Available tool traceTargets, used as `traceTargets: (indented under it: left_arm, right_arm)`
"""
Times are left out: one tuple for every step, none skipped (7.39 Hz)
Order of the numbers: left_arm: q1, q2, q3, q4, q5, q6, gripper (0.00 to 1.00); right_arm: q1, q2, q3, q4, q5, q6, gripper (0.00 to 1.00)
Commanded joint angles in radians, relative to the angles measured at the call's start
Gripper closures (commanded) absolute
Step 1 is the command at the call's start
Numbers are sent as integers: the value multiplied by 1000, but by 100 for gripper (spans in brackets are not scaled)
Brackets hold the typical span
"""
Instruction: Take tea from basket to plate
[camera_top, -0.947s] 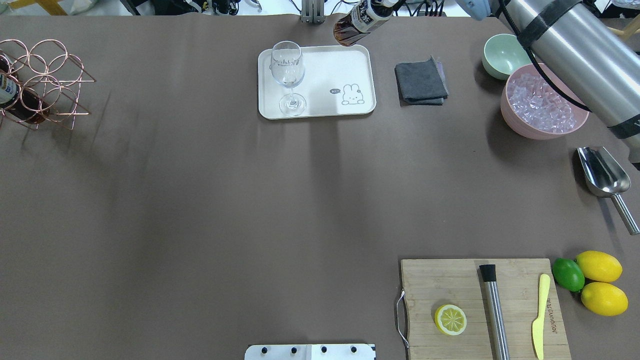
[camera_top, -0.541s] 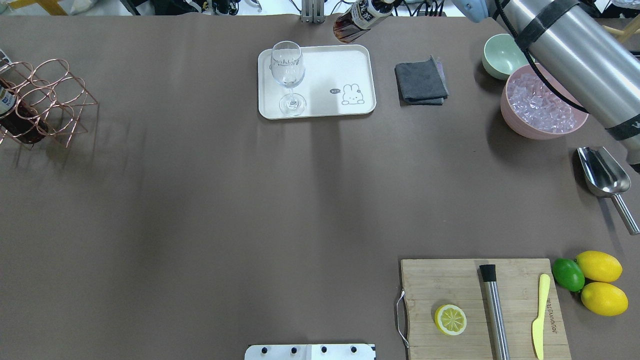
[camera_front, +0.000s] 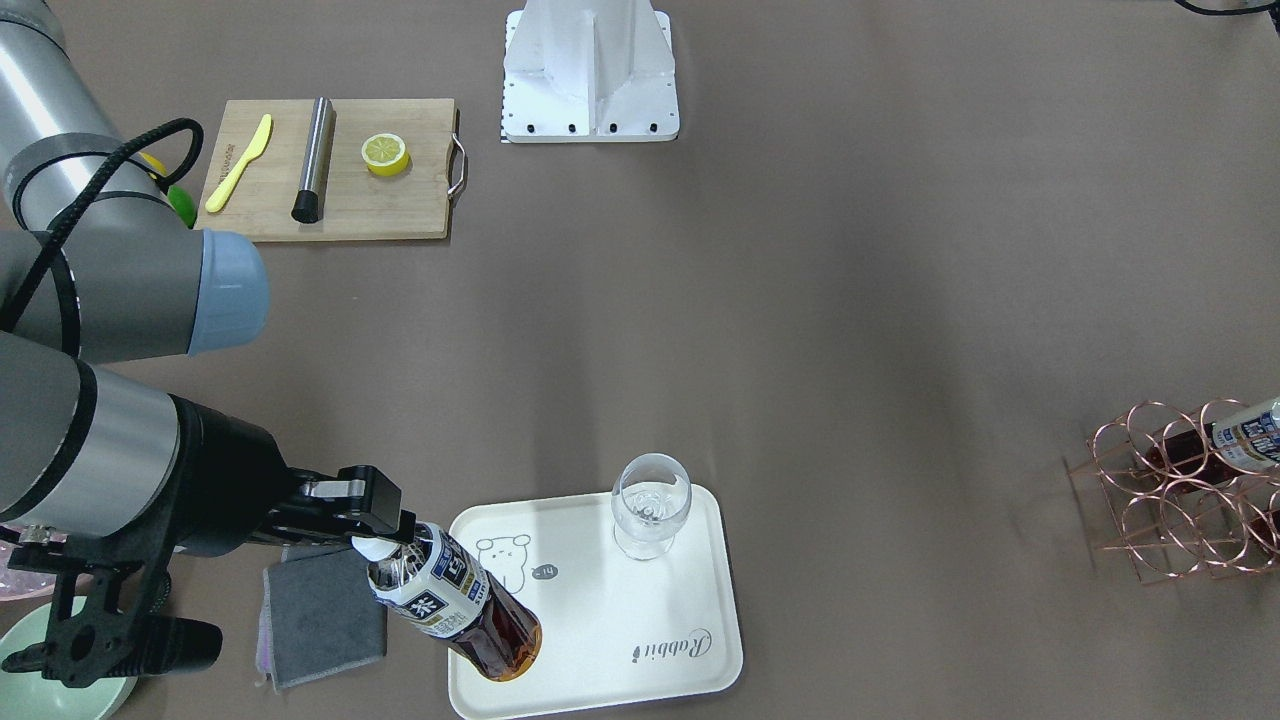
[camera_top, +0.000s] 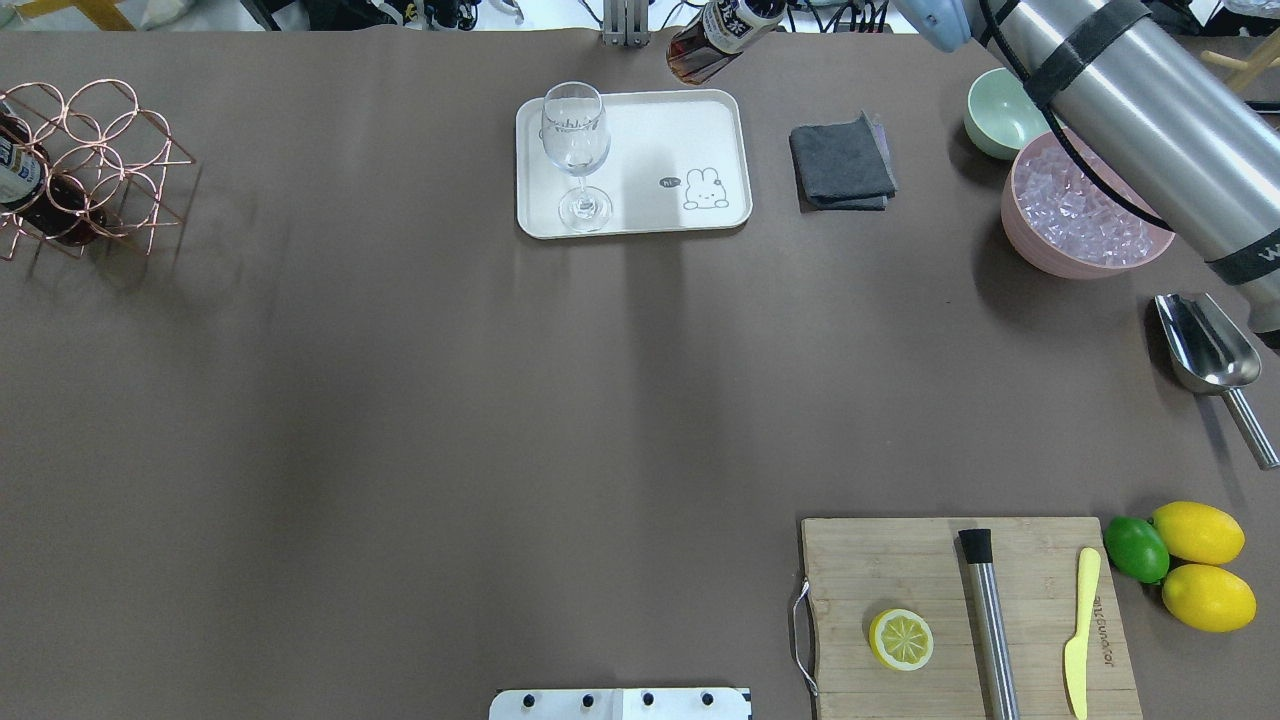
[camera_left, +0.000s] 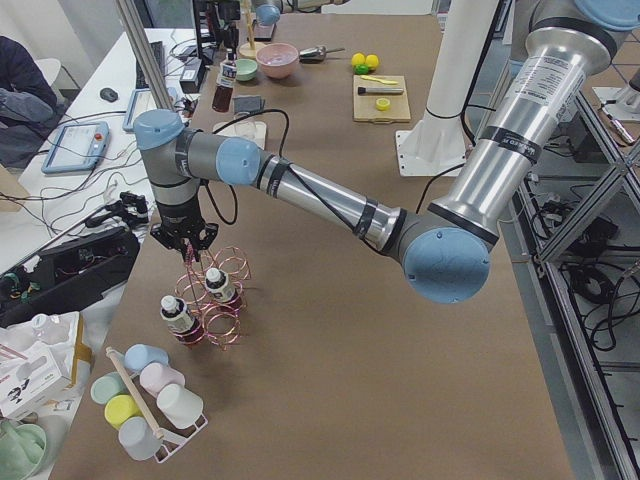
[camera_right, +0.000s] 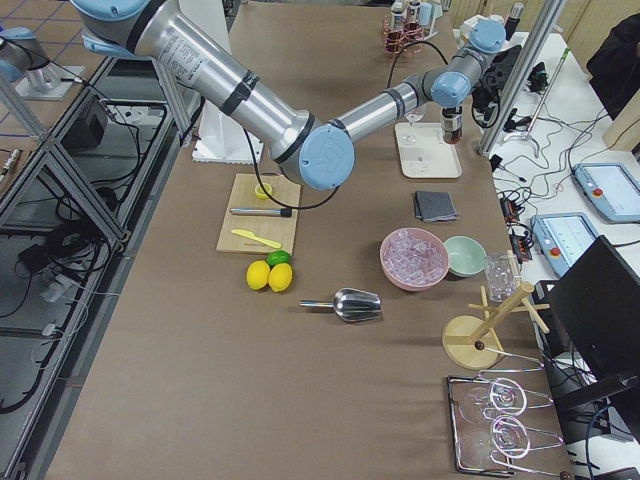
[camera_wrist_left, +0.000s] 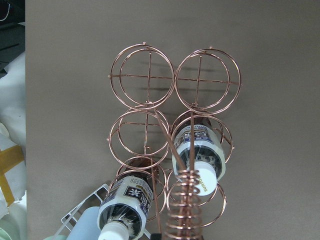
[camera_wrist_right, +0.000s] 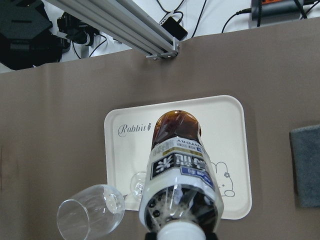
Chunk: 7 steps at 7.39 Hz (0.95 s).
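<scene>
My right gripper (camera_front: 385, 530) is shut on the white cap of a tea bottle (camera_front: 455, 605). It holds the bottle tilted over the cream plate (camera_front: 600, 620), and the bottle fills the right wrist view (camera_wrist_right: 180, 175). In the overhead view the bottle (camera_top: 712, 40) is at the plate's (camera_top: 650, 125) far edge. The copper basket (camera_top: 100, 130) stands at the table's left end with two more teas (camera_wrist_left: 197, 150) in it. My left gripper (camera_left: 190, 243) is shut on its twisted handle (camera_wrist_left: 182, 205).
A wine glass (camera_top: 575, 150) stands on the plate. Right of the plate are a grey cloth (camera_top: 842, 163), a pale green bowl (camera_top: 1000, 110), a pink bowl of ice (camera_top: 1085, 205) and a metal scoop (camera_top: 1205, 350). A cutting board (camera_top: 900, 560) and lemons (camera_top: 1200, 565) are at the near right.
The basket tipped and shifted half a second ago and now stands as it did before. The bottle in my right gripper has moved a little toward the table's far edge.
</scene>
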Motion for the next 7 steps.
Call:
traceTargets:
  left_arm:
    - [3, 7, 0, 0, 0, 0, 100]
    - [4, 9, 0, 0, 0, 0, 100]
    - [8, 9, -1, 0, 2, 0, 100]
    - [8, 10, -3, 0, 0, 0, 100]
    - [9, 12, -4, 0, 2, 0, 100]
    - [9, 13, -6, 0, 2, 0, 100]
    - [9, 15, -6, 0, 2, -1, 100]
  right_arm:
    - [-11, -2, 0, 47, -81, 1, 100]
    - [-19, -3, 0, 65, -109, 1, 100]
    - [-27, -6, 1, 82, -142, 1, 100]
    - [-30, -6, 3, 84, -161, 1, 100]
    - [-33, -5, 3, 110, -194, 1, 100]
    - [-41, -5, 3, 122, -224, 2, 100]
    - [-50, -3, 3, 128, -262, 2, 100]
